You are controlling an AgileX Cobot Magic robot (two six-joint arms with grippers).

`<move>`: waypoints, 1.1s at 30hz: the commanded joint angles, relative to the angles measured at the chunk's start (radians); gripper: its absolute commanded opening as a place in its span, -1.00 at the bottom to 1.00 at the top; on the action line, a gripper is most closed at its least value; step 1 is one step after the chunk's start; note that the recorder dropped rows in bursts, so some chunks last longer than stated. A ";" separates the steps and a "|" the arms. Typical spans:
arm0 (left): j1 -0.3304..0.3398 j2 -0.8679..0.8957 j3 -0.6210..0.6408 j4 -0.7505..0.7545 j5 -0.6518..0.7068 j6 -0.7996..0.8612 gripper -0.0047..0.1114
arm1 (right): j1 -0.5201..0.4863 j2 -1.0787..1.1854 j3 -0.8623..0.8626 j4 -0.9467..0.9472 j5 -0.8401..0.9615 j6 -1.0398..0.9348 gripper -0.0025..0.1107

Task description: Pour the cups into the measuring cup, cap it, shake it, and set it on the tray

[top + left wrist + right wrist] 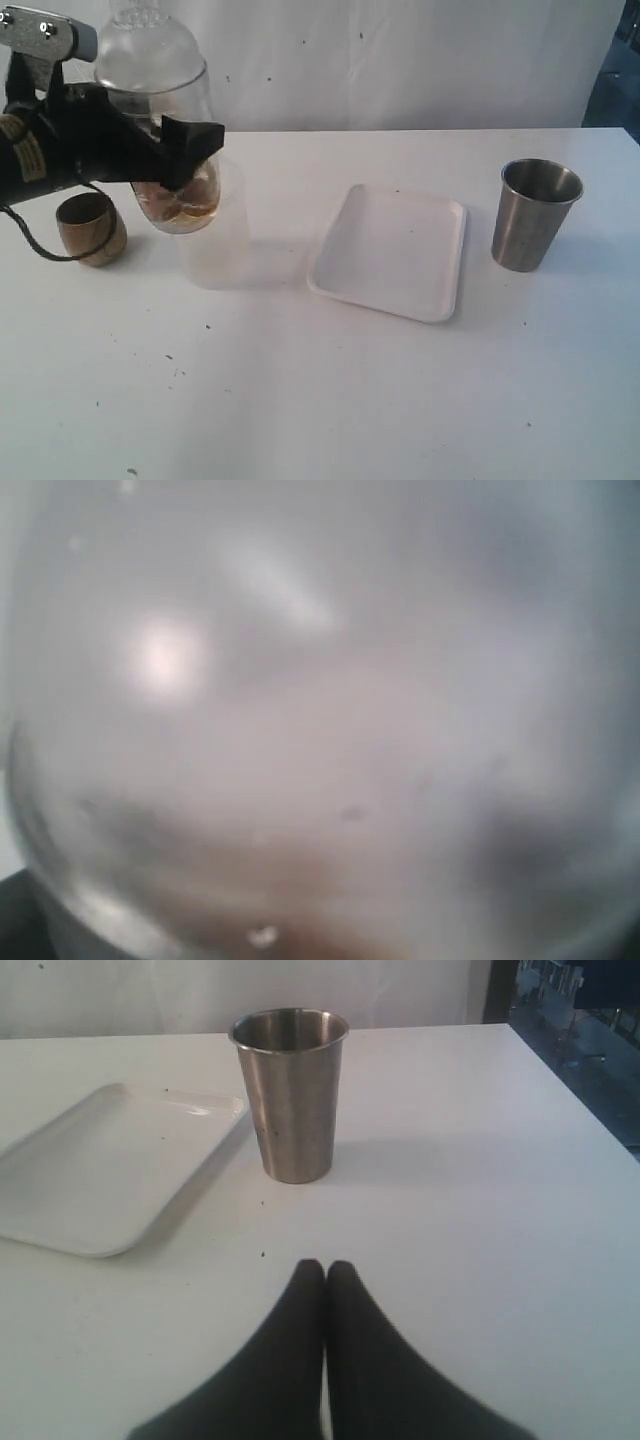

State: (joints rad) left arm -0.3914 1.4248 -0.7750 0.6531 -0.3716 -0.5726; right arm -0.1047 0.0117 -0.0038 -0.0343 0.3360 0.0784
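In the exterior view my left gripper [172, 150] is shut on the clear measuring cup [160, 80], held above the table at the far left. A clear domed cap sits on top and brown contents [180, 202] lie at its bottom. Its scale does not show. A blurred clear wall of the measuring cup [320, 710] fills the left wrist view and hides the jaws. The brown wooden cup [90, 228] rests on the table below my left arm. The steel tumbler [535, 215] [290, 1095] stands upright right of the white tray [390, 250] [100, 1165]. My right gripper [325, 1266] is shut and empty, short of the tumbler.
A frosted translucent cup [218, 250] stands on the table just behind and below the held measuring cup, left of the tray. A black cable hangs from my left arm beside the wooden cup. The table's right edge [575, 1095] runs close beyond the tumbler.
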 commanded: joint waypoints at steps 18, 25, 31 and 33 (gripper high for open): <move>0.054 -0.183 0.060 -0.011 -0.027 0.051 -0.92 | 0.004 -0.002 0.004 0.000 -0.001 0.003 -0.96; 0.087 -0.247 0.087 0.161 -0.049 -0.050 -0.92 | 0.004 -0.002 0.004 -0.001 -0.001 0.003 -0.96; 0.124 -0.286 0.099 0.052 -0.008 0.018 -0.92 | 0.004 -0.002 0.004 -0.001 -0.001 0.003 -0.96; 0.170 -0.266 0.089 -0.165 0.016 0.062 -0.92 | 0.004 -0.002 0.004 -0.001 -0.001 0.003 -0.96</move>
State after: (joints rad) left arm -0.2520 1.1745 -0.6727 0.6312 -0.2822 -0.5484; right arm -0.1031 0.0117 -0.0017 -0.0305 0.3360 0.0784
